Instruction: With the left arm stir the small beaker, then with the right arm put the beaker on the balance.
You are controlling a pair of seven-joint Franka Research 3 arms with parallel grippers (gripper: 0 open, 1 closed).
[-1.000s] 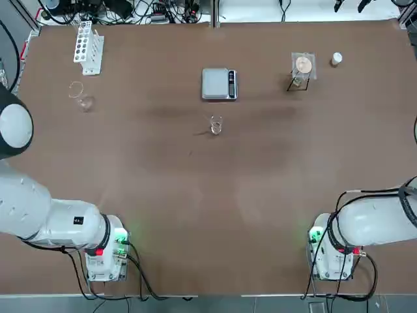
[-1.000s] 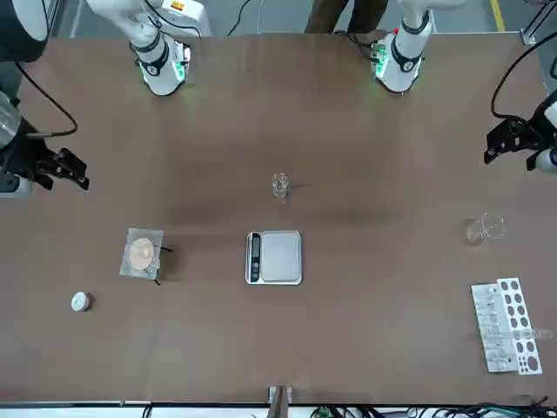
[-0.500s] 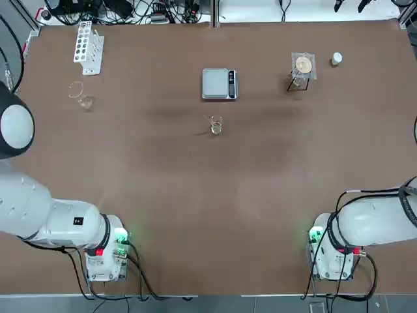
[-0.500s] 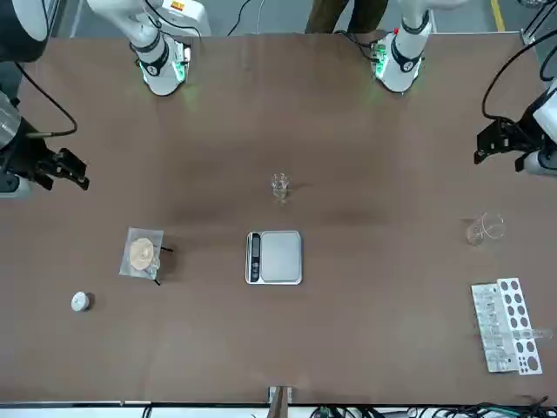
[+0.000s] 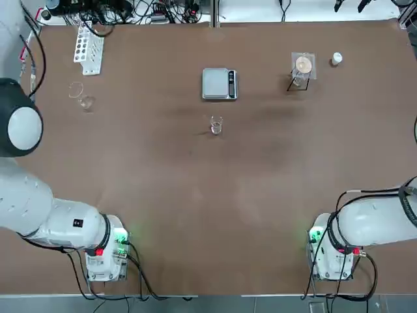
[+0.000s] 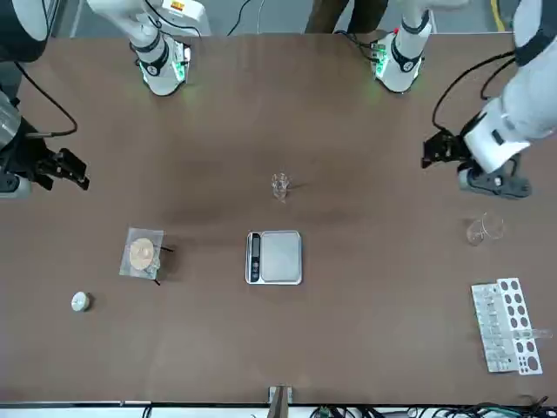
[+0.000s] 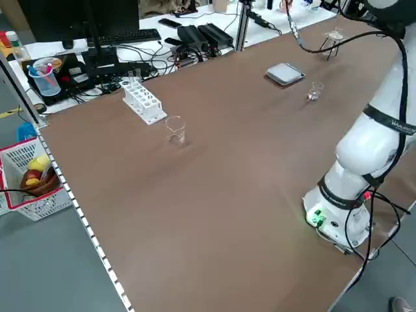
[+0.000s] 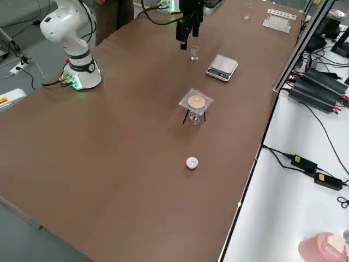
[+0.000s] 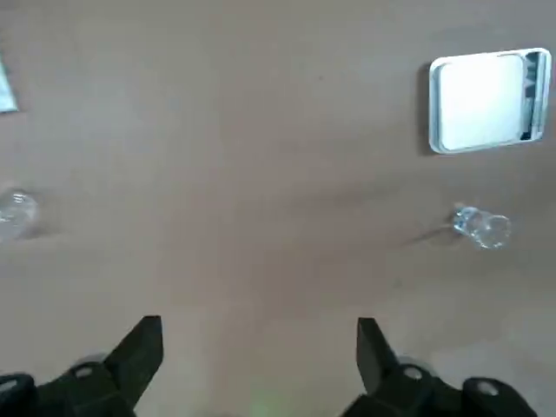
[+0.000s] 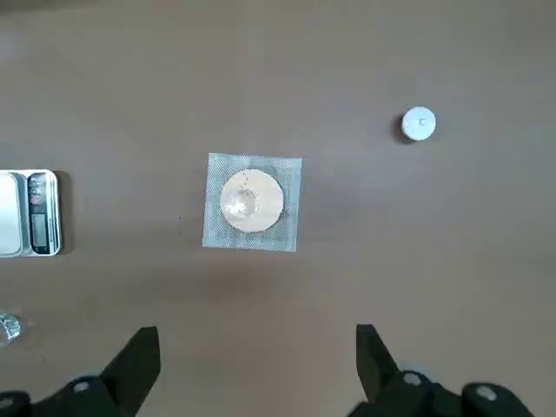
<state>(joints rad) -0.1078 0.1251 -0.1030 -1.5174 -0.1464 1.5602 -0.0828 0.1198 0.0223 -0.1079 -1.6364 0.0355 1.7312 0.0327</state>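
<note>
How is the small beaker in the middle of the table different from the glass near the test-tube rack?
The small beaker is narrower than the wider glass. The beaker stands mid-table, just in front of the balance; the glass stands near the table's left edge, by the rack. Both are clear, upright and untouched.

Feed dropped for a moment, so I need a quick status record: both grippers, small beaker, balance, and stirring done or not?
left gripper: open, empty, above the table, apart from the small beaker
right gripper: open, empty, parked at the table's side
small beaker: upright mid-table, just short of the balance
balance: plate bare
stirring: not yet started
</note>
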